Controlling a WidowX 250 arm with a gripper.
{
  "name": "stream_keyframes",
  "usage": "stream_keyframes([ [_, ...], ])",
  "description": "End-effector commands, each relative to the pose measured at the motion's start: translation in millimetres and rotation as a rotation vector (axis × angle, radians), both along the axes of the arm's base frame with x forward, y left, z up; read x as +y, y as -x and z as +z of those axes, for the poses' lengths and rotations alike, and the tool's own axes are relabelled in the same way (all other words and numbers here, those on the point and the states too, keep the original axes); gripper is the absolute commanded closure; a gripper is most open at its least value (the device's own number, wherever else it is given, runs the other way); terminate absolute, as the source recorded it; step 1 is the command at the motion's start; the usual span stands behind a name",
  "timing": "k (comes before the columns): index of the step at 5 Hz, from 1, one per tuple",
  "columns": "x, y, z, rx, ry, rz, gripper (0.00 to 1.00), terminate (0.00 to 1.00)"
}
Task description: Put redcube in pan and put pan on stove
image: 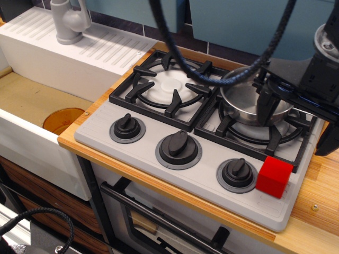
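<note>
The redcube (274, 176) rests on the front right corner of the grey stove (100, 132), just right of the right-hand knob (237, 172). The shiny steel pan (241, 98) stands on the right burner grate, and nothing shows inside it. My black gripper (296, 121) hangs over the pan's right side, behind and above the cube. Its jaws stand wide apart: one finger (265, 106) hangs in front of the pan and the other sits past the stove's right edge. The pan's right rim and handle are hidden behind the gripper.
The left burner (168, 87) is bare. A white sink (32, 100) with a grey tap (69, 21) lies to the left. A dark braided cable (212, 63) loops above the stove. A wooden counter strip (318, 185) runs along the right.
</note>
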State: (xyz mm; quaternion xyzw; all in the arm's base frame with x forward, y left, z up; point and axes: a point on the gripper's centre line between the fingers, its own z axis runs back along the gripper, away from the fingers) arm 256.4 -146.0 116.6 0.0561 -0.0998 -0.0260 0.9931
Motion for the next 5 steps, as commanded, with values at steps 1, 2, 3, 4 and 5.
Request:
stream_keyframes([
  [1,0,0,0,0.0,0.0,0.0,0.0,0.0],
  [2,-2,-4,-13,-0.021,0.012,0.002,0.0,0.0],
  [3,-3,-7,-24,-0.039,0.024,0.0,0.0,0.0],
  [4,-3,-7,-34,-0.057,0.033,-0.011,0.0,0.0],
  [5,0,-10,-43,-0.075,0.039,-0.014,0.0,0.0],
])
